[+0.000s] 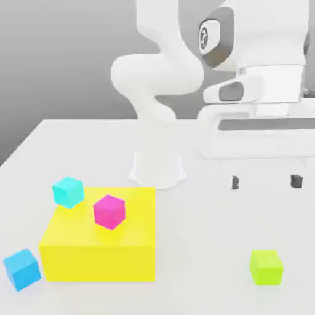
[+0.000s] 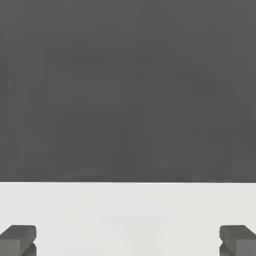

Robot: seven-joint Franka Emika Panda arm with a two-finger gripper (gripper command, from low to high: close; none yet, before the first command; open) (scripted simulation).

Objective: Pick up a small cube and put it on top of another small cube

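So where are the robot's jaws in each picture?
Exterior view: jaws open on the exterior view's right, dark fingertips higher in the picture than the lime-green cube.
Hand view: grey fingertips wide apart over the white table.
Shared landmark: the white table.

No readable text, label, number or sign on any object or surface.

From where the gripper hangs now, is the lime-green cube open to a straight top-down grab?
Probably yes. The gripper hangs open above the table, and the lime-green cube sits alone below it, well apart from the yellow block. Nothing stands between them.
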